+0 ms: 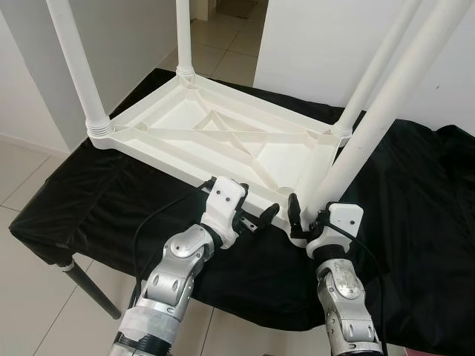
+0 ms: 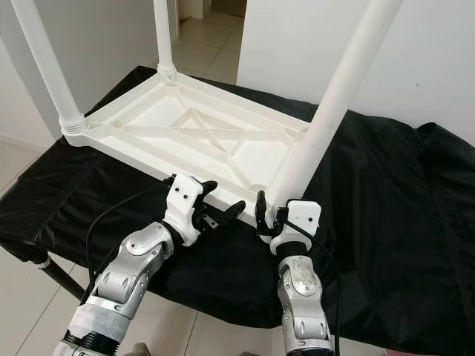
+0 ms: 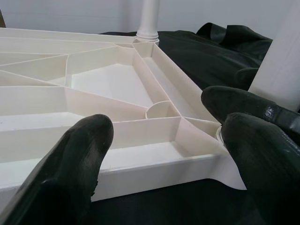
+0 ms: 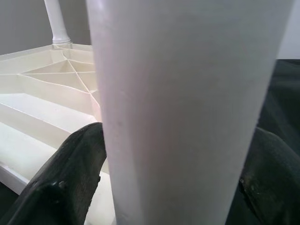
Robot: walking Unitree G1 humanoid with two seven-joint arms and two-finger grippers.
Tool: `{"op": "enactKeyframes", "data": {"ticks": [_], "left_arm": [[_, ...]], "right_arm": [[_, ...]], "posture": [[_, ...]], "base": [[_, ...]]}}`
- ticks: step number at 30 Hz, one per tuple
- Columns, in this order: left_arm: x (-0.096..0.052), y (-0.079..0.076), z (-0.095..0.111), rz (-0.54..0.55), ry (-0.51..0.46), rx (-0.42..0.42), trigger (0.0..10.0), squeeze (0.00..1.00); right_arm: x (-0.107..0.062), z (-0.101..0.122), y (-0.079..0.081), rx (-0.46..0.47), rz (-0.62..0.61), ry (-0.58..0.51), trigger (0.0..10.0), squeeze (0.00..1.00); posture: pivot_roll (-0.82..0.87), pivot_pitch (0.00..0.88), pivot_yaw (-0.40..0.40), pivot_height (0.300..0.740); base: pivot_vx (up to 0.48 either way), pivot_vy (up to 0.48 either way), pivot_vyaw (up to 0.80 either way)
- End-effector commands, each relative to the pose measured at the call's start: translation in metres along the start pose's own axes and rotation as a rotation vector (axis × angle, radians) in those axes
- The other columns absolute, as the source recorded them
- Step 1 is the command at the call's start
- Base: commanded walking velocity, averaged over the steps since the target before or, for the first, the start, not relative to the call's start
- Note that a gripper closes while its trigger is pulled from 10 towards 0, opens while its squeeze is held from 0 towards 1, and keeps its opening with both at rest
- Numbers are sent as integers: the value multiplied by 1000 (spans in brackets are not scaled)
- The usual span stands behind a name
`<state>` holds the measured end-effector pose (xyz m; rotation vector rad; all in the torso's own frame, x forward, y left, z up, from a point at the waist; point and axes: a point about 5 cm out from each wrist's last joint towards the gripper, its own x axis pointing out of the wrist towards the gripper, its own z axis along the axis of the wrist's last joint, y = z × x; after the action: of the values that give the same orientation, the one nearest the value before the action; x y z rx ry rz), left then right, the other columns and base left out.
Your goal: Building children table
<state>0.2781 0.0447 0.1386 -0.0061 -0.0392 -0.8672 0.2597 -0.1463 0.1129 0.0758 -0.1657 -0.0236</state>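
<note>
A white plastic children's table (image 1: 223, 133) lies upside down on a black cloth (image 1: 415, 193). Legs stand in its left (image 1: 74, 67), far (image 1: 184, 37) and far-right (image 1: 371, 81) corners. A fourth white leg (image 1: 386, 104) leans over the near right corner, its lower end at the rim. My right gripper (image 1: 306, 215) is shut on this leg low down, and its fingers (image 4: 70, 178) flank the leg (image 4: 183, 108) in the right wrist view. My left gripper (image 1: 241, 200) is open just in front of the table's near rim (image 3: 140, 168), left of that corner. A round socket (image 3: 161, 108) shows inside the corner.
The cloth covers a low stand with a dark leg (image 1: 89, 285) at the near left. Tiled floor (image 1: 30, 170) lies around it, white walls (image 1: 312, 44) behind, and a doorway (image 1: 223, 22) at the back. Bare cloth stretches to the right of the white table.
</note>
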Motion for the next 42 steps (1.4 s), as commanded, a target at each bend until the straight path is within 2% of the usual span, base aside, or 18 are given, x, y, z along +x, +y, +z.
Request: {"op": "enactKeyframes", "data": {"ticks": [1, 5, 6, 11, 14, 17, 18, 21, 23, 25, 28, 29, 30, 32, 33, 42], "left_arm": [[-2, -2, -2, 50, 7, -14, 10000, 0], [-2, -3, -2, 43, 7, -13, 10000, 0], [-1, -4, 2, 27, 4, -5, 10000, 0], [-2, -7, 3, 7, 4, 1, 10000, 0], [-3, -12, 4, -28, 8, -13, 10000, 0], [-3, -23, 7, -115, 12, 2, 10000, 0], [-3, -23, 7, -115, 12, 2, 10000, 0], [-8, -28, 10, -188, 27, 15, 10000, 0], [-8, -28, 10, -188, 27, 15, 10000, 0], [-12, -28, 10, -210, 42, 24, 10000, 0], [-14, -28, 10, -221, 53, 30, 10000, 0], [-15, -27, 11, -231, 60, 42, 10000, 0], [-16, -26, 12, -236, 62, 54, 10000, 0], [-16, -26, 12, -236, 62, 54, 10000, 0], [-16, -24, 13, -234, 61, 58, 10000, 0], [-15, -22, 13, -221, 68, 61, 10000, 0]], "right_arm": [[-2, -1, -2, -10, -10, 8, 10000, 0], [-1, 1, -2, -13, -2, -1, 10000, 0], [1, 6, 0, -27, 55, -19, 10000, 0], [0, 9, 1, -40, 121, -28, 10000, 0], [0, 14, -3, -59, 192, -32, 10000, 0], [1, 18, -13, -96, 296, -28, 10000, 0], [1, 18, -13, -96, 296, -28, 10000, 0], [1, 22, -22, -118, 481, 9, 10000, 0], [1, 22, -22, -118, 481, 9, 10000, 0], [2, 22, -27, -141, 551, 36, 10000, 0], [3, 21, -32, -155, 592, 58, 10000, 0], [6, 20, -37, -167, 624, 77, 4157, 0], [8, 19, -42, -174, 644, 94, 314, 0], [8, 19, -42, -174, 644, 94, 314, 0], [10, 18, -45, -178, 652, 104, 0, 0], [10, 12, -50, -146, 665, 143, 0, 0]], "posture": [[-26, 0, -98, 740], [-26, 0, -97, 740], [-36, 0, -86, 740], [-41, 0, -87, 740], [-44, 0, -88, 740], [-44, 0, -81, 740], [-44, 0, -81, 740], [-53, 0, -65, 740], [-53, 0, -65, 740], [-69, 0, -43, 740], [-70, 0, -39, 740], [-72, 0, -38, 740], [-73, 0, -43, 740], [-73, 0, -43, 740], [-77, 0, -46, 740], [-85, 0, -47, 740]], "base": [[0, 0, 0], [0, 0, 0], [0, 0, 0], [0, 0, 0], [0, 0, 0], [0, 0, 0], [0, 0, 0], [0, 0, 0], [0, 0, 0], [0, 0, 0], [0, 0, 0], [0, 0, 0], [0, 0, 0], [0, 0, 0], [0, 0, 0], [0, 0, 0]]}}
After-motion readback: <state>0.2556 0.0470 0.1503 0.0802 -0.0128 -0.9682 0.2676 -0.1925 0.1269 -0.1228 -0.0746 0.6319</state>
